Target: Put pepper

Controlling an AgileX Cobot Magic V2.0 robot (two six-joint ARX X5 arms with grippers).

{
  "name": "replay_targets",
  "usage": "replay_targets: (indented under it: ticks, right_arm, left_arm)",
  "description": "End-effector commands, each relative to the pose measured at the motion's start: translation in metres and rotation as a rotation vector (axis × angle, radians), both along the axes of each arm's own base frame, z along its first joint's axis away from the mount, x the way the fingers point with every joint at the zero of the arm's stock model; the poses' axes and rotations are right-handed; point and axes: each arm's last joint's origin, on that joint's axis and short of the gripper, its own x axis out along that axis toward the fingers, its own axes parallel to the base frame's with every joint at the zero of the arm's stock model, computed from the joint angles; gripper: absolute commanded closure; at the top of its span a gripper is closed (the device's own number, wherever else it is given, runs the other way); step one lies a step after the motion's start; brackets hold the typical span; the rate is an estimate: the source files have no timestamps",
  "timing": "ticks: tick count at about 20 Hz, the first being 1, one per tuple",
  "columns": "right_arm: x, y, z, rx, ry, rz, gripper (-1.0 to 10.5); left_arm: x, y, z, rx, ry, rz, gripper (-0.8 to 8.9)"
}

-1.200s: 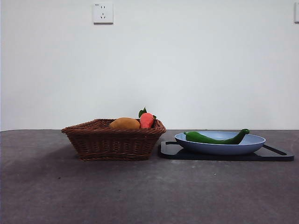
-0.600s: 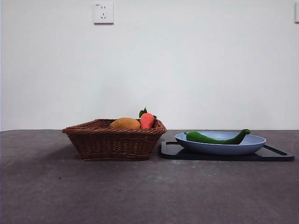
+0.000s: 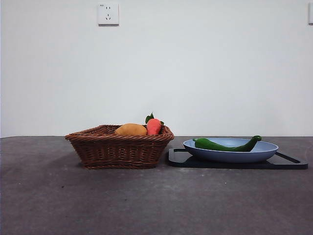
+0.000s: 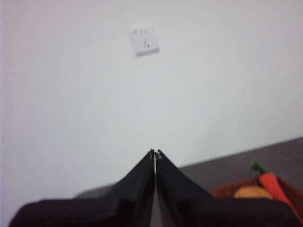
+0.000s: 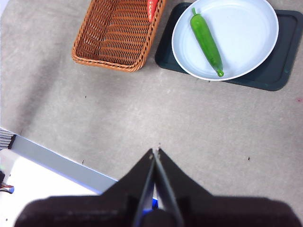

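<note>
pepper (image 3: 226, 145) lying in blue plate (image 3: 264, 152) on dark tray (image 3: 293, 162), wicker basket (image 3: 120, 149) just beside, both jaws together

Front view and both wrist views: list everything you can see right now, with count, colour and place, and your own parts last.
pepper: 1, glossy dark green, lying in the plate
plate: 1, pale blue, on the tray
tray: 1, black, on the table beside the basket
basket: 1, brown wicker, on the table
carrot: 1, red-orange with green leaves, in the basket
orange-yellow fruit: 1, in the basket beside the carrot
wall socket: 1, white, on the wall
table: 1, dark grey
left gripper: black, jaws shut, raised, facing the wall
right gripper: black, jaws shut, high above the table
</note>
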Motion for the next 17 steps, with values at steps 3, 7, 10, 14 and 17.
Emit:
replay_targets:
  ticks: [3,7,10,14,17]
  right_arm:
    - [0.000,0.000,0.003,0.001,0.008,-0.005,9.4]
    - [0.000,0.000,0.003,0.001,0.008,-0.005,9.4]
    - [0.000,0.000,0.003,0.001,0.008,-0.005,9.4]
    - [0.000,0.000,0.003,0.001,0.008,-0.005,9.4]
    - [0.000,0.000,0.003,0.001,0.008,-0.005,9.4]
  left_arm:
    - [0.002,0.004,-0.069,-0.066,0.049,0.033,8.05]
    - [0.003,0.006,-0.120,-0.107,0.114,0.062,8.05]
    - [0.004,0.007,-0.142,-0.134,0.141,0.066,8.05]
    - [0.006,0.007,-0.166,-0.161,0.176,0.073,8.05]
    - [0.007,0.008,-0.178,-0.165,0.200,0.075,8.05]
